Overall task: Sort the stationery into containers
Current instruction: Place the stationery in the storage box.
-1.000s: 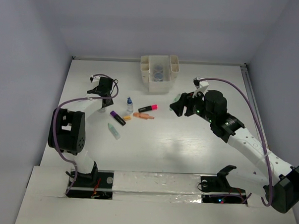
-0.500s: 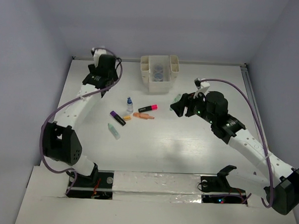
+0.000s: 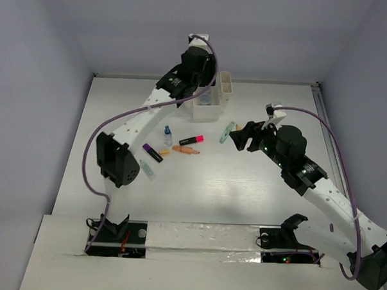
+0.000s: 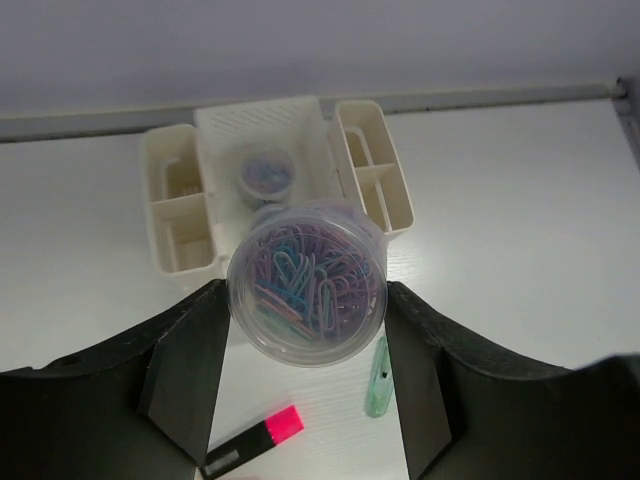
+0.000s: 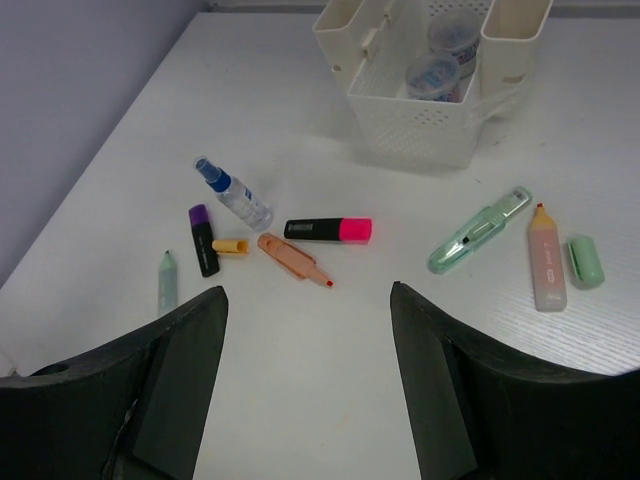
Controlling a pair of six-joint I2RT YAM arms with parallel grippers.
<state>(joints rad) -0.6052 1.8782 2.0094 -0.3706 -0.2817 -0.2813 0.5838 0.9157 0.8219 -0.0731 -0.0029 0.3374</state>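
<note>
The left gripper [image 4: 305,288] clasped a clear tub of paper clips [image 4: 307,270] over the white organizer [image 4: 255,122]. A second tub [image 4: 265,170] sat in the middle compartment, partly hidden behind the first. From overhead the arm covered most of the organizer, and only its near wall, right-hand compartments and part of the middle one showed. The right gripper [image 5: 308,300] hung spread and empty above the table [image 5: 350,400], its fingers cut off below by the frame's edge. Ahead of it lay a pink-black marker [image 5: 328,229], a blue-capped bottle [image 5: 232,195] and a peach marker [image 5: 293,259].
</note>
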